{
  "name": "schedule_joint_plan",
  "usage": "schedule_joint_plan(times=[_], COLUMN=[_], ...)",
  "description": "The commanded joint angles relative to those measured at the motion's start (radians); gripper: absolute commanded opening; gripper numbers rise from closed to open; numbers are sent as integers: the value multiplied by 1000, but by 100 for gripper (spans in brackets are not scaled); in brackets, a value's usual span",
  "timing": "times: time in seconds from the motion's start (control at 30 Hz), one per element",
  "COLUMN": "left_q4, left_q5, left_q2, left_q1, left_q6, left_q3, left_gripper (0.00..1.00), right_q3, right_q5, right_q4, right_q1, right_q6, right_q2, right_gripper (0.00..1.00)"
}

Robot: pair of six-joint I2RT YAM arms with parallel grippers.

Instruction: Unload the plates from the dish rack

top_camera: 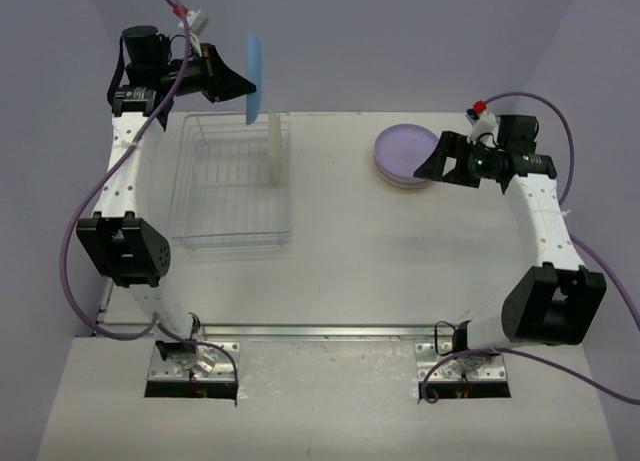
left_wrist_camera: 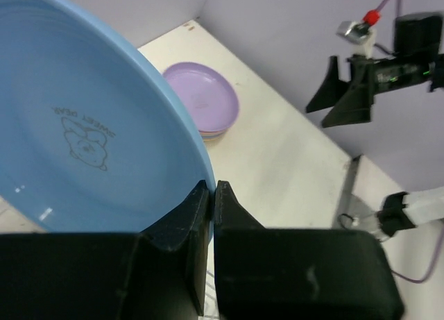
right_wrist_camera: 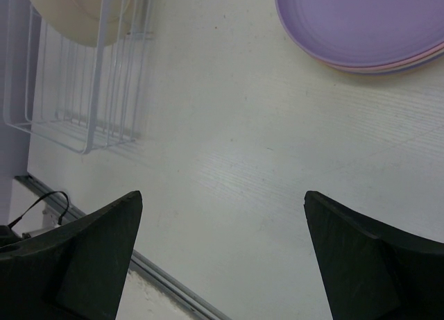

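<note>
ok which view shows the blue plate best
The left wrist view: the blue plate fills the upper left of the frame, its face and printed mark clear, its rim pinched by the left fingers. The top view shows it only edge-on, held up near the rack. The right wrist view misses it.

The white left arm (top_camera: 125,166) reaches up and back, its black 2-finger left gripper (left_wrist_camera: 211,189) held high, jaws pinched on the rim of a round matte blue plate (left_wrist_camera: 83,125). The white right arm (top_camera: 545,221) bends inward, its black right gripper (right_wrist_camera: 222,195) low with jaws spread wide.
</note>
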Motion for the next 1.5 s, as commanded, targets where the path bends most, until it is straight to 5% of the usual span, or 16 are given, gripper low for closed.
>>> schedule_joint_plan(times=[0.0,0.3,0.57,0.87,1.17,1.47], left_q4=[-372,-260,-188,-101,-119,-131], left_q5=[-396,-1330,-1687,-1748,-1732,-1717], left_q2=[-119,-349,-361,-358,-341,-328], left_q1=[-236,-966,-1276,-1363,-1393,-1397], left_q6=[516,935,1143,1241,1215,1203], left_q3=[43,-523,-846,-910,-879,-847], left_gripper=[0,0,0,0,0,0], right_q3=[73,153,157,73,83,70], right_q5=[-24,-30,-53,172,184,204], right_q4=[19,-48,-150,-205,-192,-184], right_q1=[-2,-2,1,222,300,366], right_q6=[26,15,-87,-275,-301,-314], right_q2=[-26,-24,4,-12,22,85], right_gripper=[99,99,99,89,57,53])
